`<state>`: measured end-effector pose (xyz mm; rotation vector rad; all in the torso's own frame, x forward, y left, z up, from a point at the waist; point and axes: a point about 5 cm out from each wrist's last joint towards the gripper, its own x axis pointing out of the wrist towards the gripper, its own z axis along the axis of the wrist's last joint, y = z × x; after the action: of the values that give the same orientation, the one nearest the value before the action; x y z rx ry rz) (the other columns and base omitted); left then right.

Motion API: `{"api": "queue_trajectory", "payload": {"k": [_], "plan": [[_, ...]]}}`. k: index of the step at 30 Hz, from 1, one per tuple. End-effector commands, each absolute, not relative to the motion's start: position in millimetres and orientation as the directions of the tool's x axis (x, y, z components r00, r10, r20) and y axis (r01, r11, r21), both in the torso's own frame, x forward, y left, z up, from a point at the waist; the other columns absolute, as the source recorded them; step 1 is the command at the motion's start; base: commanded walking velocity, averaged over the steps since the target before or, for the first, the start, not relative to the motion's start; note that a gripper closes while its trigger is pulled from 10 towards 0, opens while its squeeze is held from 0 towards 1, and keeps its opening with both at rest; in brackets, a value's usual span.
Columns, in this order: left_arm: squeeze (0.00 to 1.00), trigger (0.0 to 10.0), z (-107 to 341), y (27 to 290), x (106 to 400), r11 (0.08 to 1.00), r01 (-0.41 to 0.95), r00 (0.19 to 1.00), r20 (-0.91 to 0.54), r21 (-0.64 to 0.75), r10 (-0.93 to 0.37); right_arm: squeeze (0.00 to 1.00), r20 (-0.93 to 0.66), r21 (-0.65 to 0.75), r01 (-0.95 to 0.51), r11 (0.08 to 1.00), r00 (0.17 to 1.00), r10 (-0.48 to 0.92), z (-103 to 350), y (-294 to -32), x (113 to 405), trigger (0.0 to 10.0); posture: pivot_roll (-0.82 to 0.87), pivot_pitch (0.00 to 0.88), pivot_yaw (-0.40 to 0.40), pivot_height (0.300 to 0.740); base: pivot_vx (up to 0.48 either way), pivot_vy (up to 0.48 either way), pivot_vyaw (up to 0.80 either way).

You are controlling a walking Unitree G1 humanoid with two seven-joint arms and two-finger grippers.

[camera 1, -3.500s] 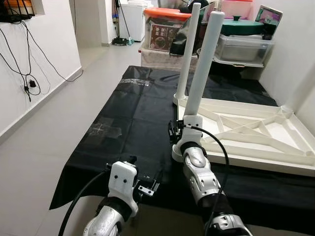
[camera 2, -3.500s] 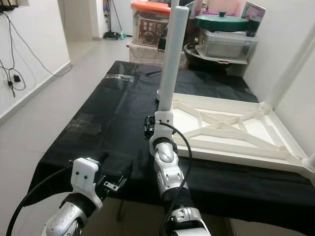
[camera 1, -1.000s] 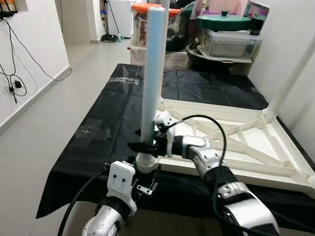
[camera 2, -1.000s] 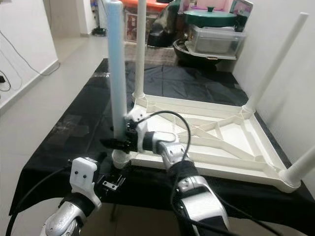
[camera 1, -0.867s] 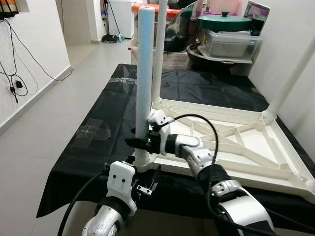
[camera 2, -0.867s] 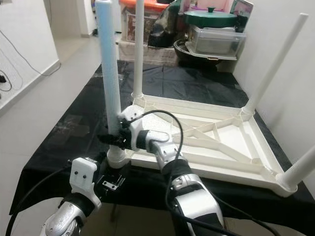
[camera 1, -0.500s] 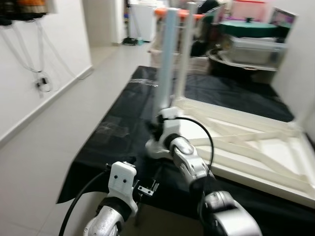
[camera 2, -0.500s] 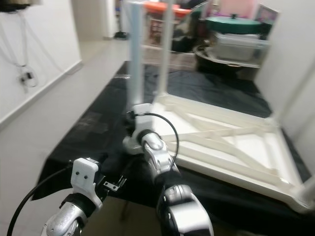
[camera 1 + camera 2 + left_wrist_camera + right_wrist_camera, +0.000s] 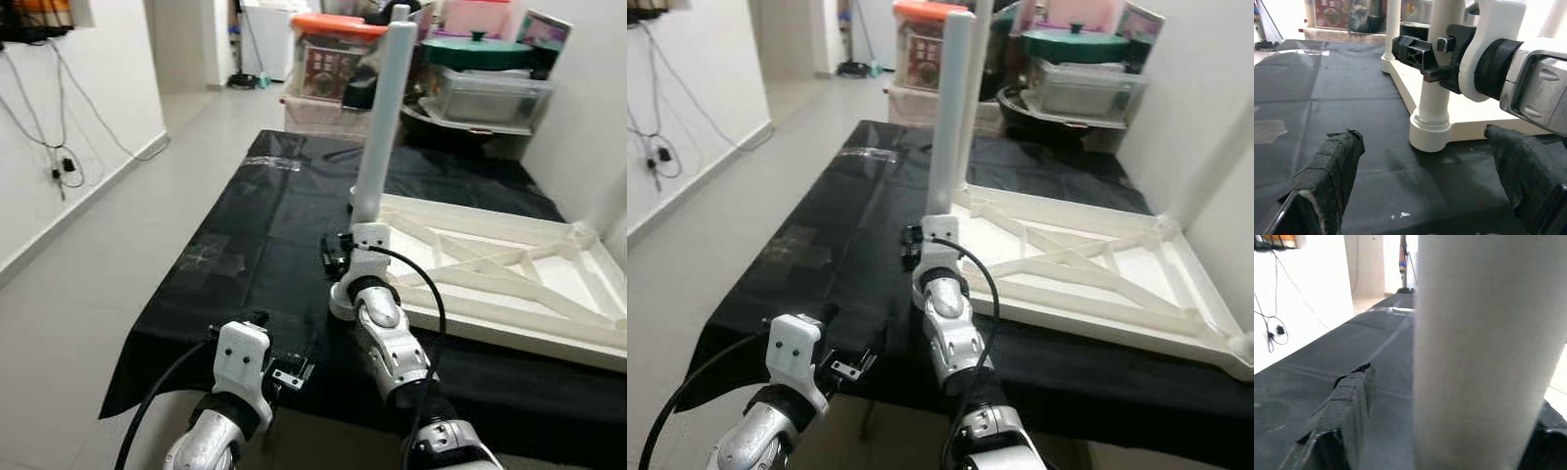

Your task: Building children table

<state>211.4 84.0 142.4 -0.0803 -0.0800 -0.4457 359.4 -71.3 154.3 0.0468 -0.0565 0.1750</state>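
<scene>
Low on the leg [image 9: 1488, 357], R gripper [image 9: 1437, 73] fingers [image 9: 1342, 416] open either side of it. Leg standing upright, long axis vertical, in near corner socket of upturned tabletop [image 9: 490, 284] on black sheet. L gripper [image 9: 1425, 161] hanging open, empty. Step: seating leg; next probably needing a turn to screw it in.

Silver arms [image 9: 392, 348], tape-wrapped black fingers [image 9: 1327, 166]

Right gripper [image 9: 1422, 66] open around the leg; left gripper [image 9: 1425, 161] spread wide
</scene>
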Motion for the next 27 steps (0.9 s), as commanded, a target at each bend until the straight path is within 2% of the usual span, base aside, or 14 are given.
{"api": "queue_trajectory", "payload": {"k": [1, 2, 5, 7, 9, 10, 11, 12, 14, 19, 20, 21, 25, 27], "plan": [[0.00, 10.0, 139.1, 82.9, 211.2, 0.899, 0.434, 0.900, 0.081, -0.061, -0.429, 0.00, 0.068, 0.138, -0.339, 0.931, 0.941, 0.332, 152.8, -37.0, 352.9, 10.0, 0.13, 0.000, -0.102, 0.740, 0.000, 0.000, 0.00], [0.00, 10.0, 139.1, 83.1, 211.4, 0.899, 0.433, 0.900, 0.081, -0.062, -0.428, 0.00, 0.064, 0.136, -0.465, 0.875, 0.885, 0.460, 155.1, -43.6, 358.7, 10.0, 0.13, 0.000, -0.103, 0.740, 0.000, 0.000, 0.00], [0.00, 10.0, 139.2, 83.2, 211.5, 0.900, 0.432, 0.901, 0.081, -0.062, -0.427, 0.00, 0.063, 0.137, -0.546, 0.827, 0.838, 0.543, 157.4, -48.8, 362.0, 10.0, 0.13, 0.000, -0.103, 0.740, 0.000, 0.000, 0.00], [0.00, 10.0, 139.2, 83.4, 211.7, 0.900, 0.433, 0.900, 0.082, -0.061, -0.427, 0.00, 0.034, 0.131, -0.653, 0.746, 0.755, 0.655, 158.0, -53.1, 364.0, 10.0, 0.13, 0.000, -0.102, 0.740, 0.000, 0.000, 0.00], [0.00, 10.0, 139.3, 83.6, 212.0, 0.899, 0.434, 0.899, 0.082, -0.061, -0.429, 0.00, -0.031, 0.107, -0.834, 0.541, 0.541, 0.840, 160.2, -58.7, 362.3, 10.0, 0.14, 0.000, -0.103, 0.740, 0.000, 0.000, 0.00], [0.00, 10.0, 139.3, 83.6, 212.0, 0.899, 0.434, 0.899, 0.082, -0.061, -0.429, 0.00, -0.031, 0.107, -0.834, 0.541, 0.541, 0.840, 160.2, -58.7, 362.3, 10.0, 0.14, 0.000, -0.103, 0.740, 0.000, 0.000, 0.00], [0.00, 10.0, 139.5, 83.4, 212.2, 0.898, 0.435, 0.899, 0.083, -0.060, -0.430, 0.00, -0.070, 0.084, -0.904, 0.418, 0.413, 0.908, 162.1, -58.6, 359.7, 10.0, 0.14, 0.000, -0.108, 0.740, 0.000, 0.000, 0.00], [0.00, 10.0, 139.5, 83.4, 212.2, 0.898, 0.435, 0.899, 0.083, -0.060, -0.430, 0.00, -0.070, 0.084, -0.904, 0.418, 0.413, 0.908, 162.1, -58.6, 359.7, 10.0, 0.14, 0.000, -0.108, 0.740, 0.000, 0.000, 0.00], [0.00, 10.0, 140.3, 83.6, 212.6, 0.899, 0.434, 0.899, 0.084, -0.058, -0.429, 0.00, -0.128, 0.044, -0.962, 0.270, 0.263, 0.956, 163.7, -52.5, 355.5, 10.0, 0.15, 0.000, -0.106, 0.740, 0.000, 0.000, 0.00], [0.00, 10.0, 140.8, 86.3, 212.2, 0.903, 0.427, 0.903, 0.082, -0.052, -0.423, 0.00, -0.151, 0.048, -0.984, 0.169, 0.161, 0.975, 160.8, -32.9, 349.3, 10.0, 0.16, 0.000, -0.109, 0.740, 0.000, 0.000, 0.00], [0.00, 10.0, 141.0, 86.8, 212.1, 0.904, 0.425, 0.904, 0.081, -0.052, -0.421, 0.00, -0.128, 0.054, -0.982, 0.183, 0.175, 0.976, 160.5, -26.1, 348.8, 0.9, 0.16, 0.000, -0.110, 0.740, 0.000, 0.000, 0.00], [0.00, 10.0, 141.2, 86.9, 212.1, 0.904, 0.424, 0.904, 0.081, -0.051, -0.419, 0.00, -0.111, 0.059, -0.979, 0.196, 0.189, 0.976, 160.6, -22.1, 348.8, 0.0, 0.16, 0.000, -0.110, 0.740, 0.000, 0.000, 0.00], [0.00, 10.0, 141.4, 87.0, 212.1, 0.905, 0.423, 0.905, 0.081, -0.052, -0.418, 0.00, -0.089, 0.054, -0.949, 0.311, 0.306, 0.948, 160.7, -17.4, 354.1, 0.0, 0.15, 0.000, -0.110, 0.740, 0.000, 0.000, 0.00], [0.00, 10.0, 141.0, 86.4, 211.8, 0.904, 0.423, 0.905, 0.081, -0.054, -0.419, 0.00, -0.082, 0.044, -0.792, 0.609, 0.605, 0.792, 157.2, -26.6, 368.9, 0.0, 0.15, 0.000, -0.107, 0.740, 0.000, 0.000, 0.00]]}}
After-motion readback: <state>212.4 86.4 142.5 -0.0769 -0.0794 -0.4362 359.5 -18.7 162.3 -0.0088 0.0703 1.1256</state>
